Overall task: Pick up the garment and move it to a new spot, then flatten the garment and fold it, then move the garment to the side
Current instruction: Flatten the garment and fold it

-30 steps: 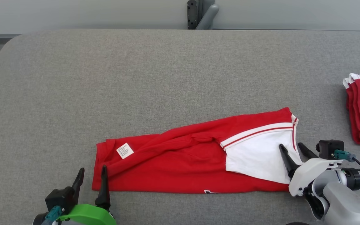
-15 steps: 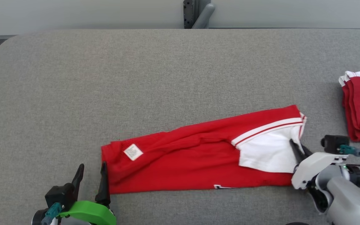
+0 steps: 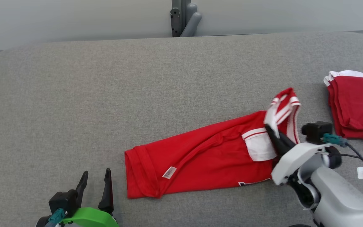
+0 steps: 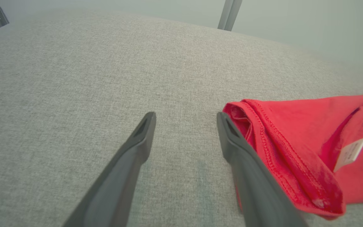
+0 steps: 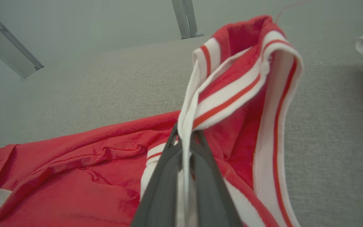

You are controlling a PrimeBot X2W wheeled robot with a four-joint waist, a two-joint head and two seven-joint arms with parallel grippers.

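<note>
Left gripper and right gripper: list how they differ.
1. The left gripper stands open; the right gripper is shut.
2. The left gripper holds nothing, with bare table between its fingers; the right gripper pinches the garment's striped white edge, raised off the table.
3. The left gripper sits beside the hem end, the right gripper at the opposite end.
Shared: two long dark fingers each.

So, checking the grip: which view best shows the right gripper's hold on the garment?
Right wrist view, closest: the right gripper shut on the garment at its striped trim. Head view shows it smaller; left wrist view, the hem end.
</note>
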